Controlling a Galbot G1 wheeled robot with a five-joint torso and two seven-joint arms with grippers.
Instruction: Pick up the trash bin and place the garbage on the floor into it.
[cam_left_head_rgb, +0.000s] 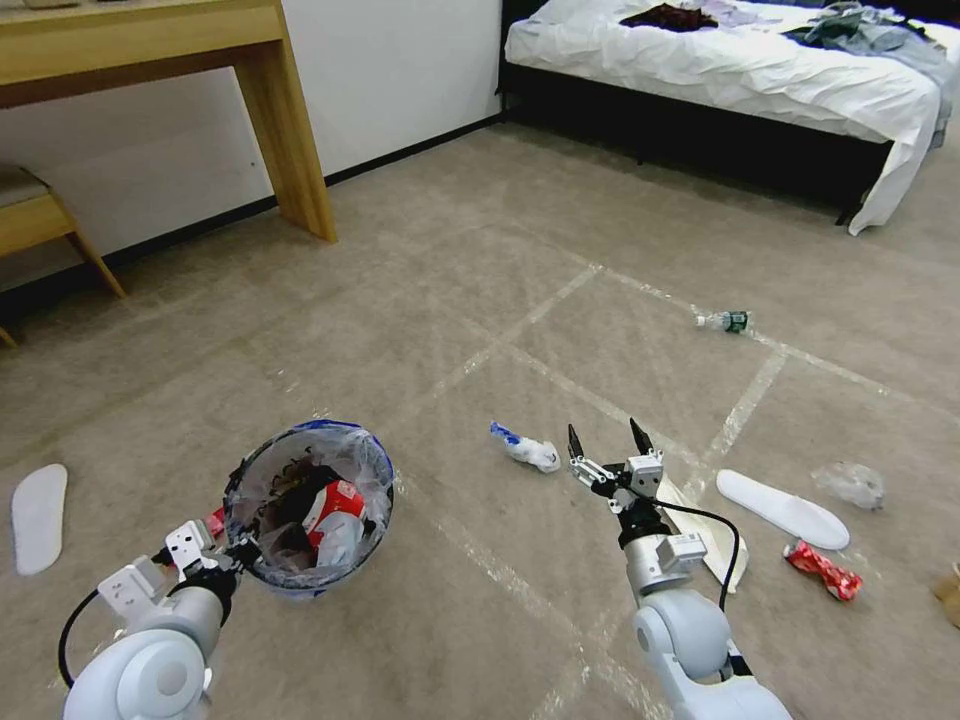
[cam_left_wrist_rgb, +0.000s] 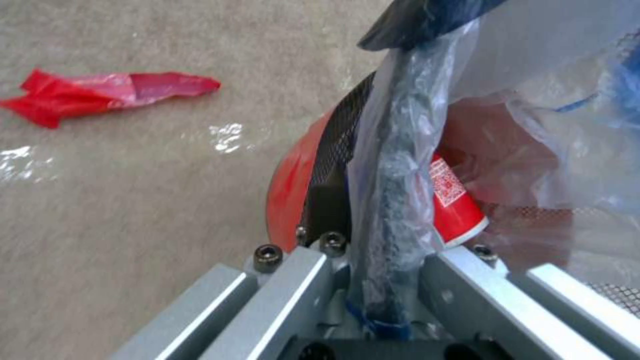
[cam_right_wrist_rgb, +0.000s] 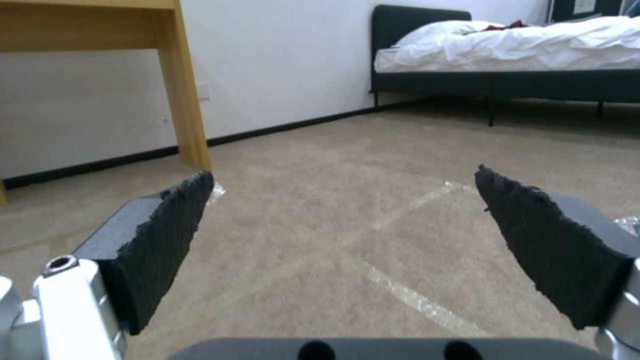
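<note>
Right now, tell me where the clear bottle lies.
In the head view, the clear bottle lies on the floor far ahead to the right, beside a tape line, short of the bed.

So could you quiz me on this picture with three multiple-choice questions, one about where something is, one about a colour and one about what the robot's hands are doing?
1. Where does the clear bottle lie?
A. inside the bin
B. on the floor toward the bed, beyond the right gripper
C. on the wooden table

2. What colour is the wrapper on the carpet in the left wrist view?
A. red
B. yellow
C. black

3. What is the right gripper doing?
A. clamping a can
B. holding the bin
C. open and empty

Answers:
1 B: it lies on a whitish tape line, far ahead on the carpet.
2 A: it is bright red against the beige pile.
3 C: the right wrist view shows its fingers spread with nothing between them, while the left gripper is shut on the rim of the trash bin.
</note>
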